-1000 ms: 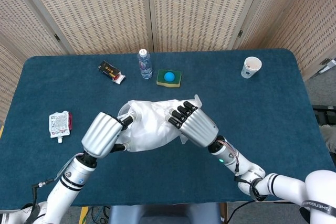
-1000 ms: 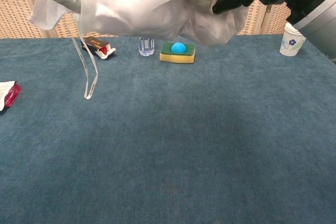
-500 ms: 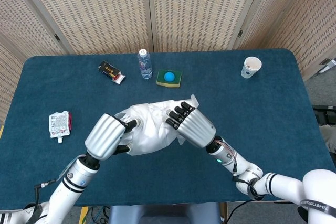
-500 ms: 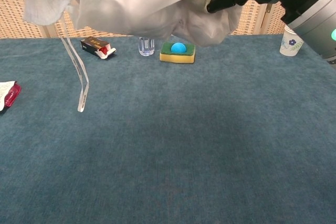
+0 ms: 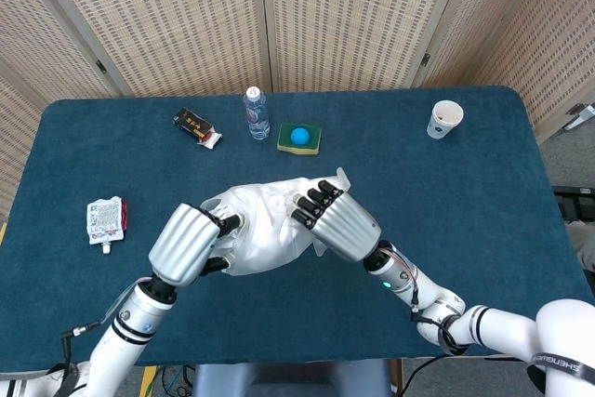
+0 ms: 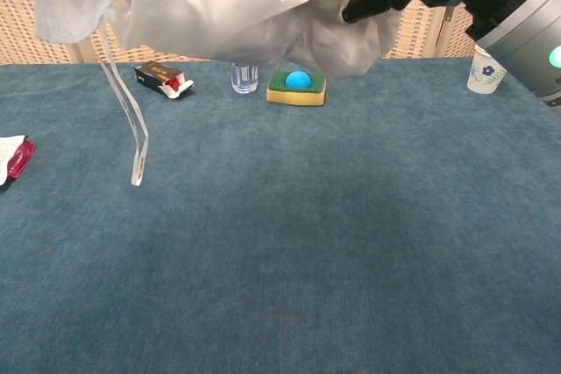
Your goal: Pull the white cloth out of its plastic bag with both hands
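Bare table (image 5: 483,220) near side, bottle (image 5: 256,112) (upright) behind

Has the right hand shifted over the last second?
Yes. The right hand has crept left and slightly toward the sponge in the head view, still gripping the bagged cloth.

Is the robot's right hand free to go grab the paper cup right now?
Probably not yet. The right hand is gripping the bag together with the left hand. The path to the paper cup looks open, so it could likely reach once it lets go.

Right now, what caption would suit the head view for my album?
Both robot hands, left and right, hold a bagged white cloth above a blue table.
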You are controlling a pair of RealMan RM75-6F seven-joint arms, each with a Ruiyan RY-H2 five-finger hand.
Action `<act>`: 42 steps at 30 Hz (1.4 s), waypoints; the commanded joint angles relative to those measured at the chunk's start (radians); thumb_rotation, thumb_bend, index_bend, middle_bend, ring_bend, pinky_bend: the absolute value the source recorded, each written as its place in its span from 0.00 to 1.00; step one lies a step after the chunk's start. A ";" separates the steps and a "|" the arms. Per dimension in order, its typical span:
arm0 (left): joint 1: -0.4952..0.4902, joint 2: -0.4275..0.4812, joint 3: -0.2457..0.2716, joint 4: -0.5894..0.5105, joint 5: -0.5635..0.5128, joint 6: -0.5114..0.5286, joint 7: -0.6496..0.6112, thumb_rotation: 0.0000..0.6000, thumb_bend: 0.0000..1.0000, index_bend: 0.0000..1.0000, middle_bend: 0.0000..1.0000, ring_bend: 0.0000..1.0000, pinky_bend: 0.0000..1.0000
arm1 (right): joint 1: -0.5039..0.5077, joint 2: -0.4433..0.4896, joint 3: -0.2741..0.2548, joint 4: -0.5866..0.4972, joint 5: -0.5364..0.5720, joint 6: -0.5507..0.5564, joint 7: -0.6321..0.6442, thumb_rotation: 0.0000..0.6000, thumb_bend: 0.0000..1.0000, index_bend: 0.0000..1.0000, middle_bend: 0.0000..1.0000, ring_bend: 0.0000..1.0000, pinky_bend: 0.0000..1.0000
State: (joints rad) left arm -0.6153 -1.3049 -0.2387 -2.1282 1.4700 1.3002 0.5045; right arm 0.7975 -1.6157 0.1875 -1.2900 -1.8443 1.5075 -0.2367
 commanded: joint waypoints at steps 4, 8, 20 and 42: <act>0.004 -0.015 0.004 0.016 0.002 0.012 0.010 1.00 0.58 0.67 1.00 1.00 1.00 | -0.005 -0.002 -0.007 0.004 0.002 -0.003 0.000 1.00 0.65 0.61 0.69 0.64 0.64; 0.008 -0.021 0.004 0.024 0.003 0.022 0.016 1.00 0.58 0.71 1.00 1.00 1.00 | -0.009 -0.005 -0.007 0.011 0.013 -0.008 0.000 1.00 0.63 0.61 0.67 0.63 0.64; 0.024 0.008 -0.013 0.029 -0.017 0.043 0.007 1.00 0.58 0.75 1.00 1.00 1.00 | -0.028 0.004 -0.012 0.021 0.029 0.008 0.044 1.00 0.41 0.48 0.52 0.49 0.64; 0.060 0.043 0.004 0.045 -0.008 0.068 -0.023 1.00 0.58 0.76 1.00 1.00 1.00 | -0.065 0.018 -0.021 0.030 0.056 0.014 0.059 1.00 0.29 0.38 0.44 0.40 0.64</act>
State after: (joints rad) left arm -0.5555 -1.2620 -0.2353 -2.0839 1.4614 1.3679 0.4812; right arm 0.7321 -1.5974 0.1663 -1.2596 -1.7880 1.5215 -0.1780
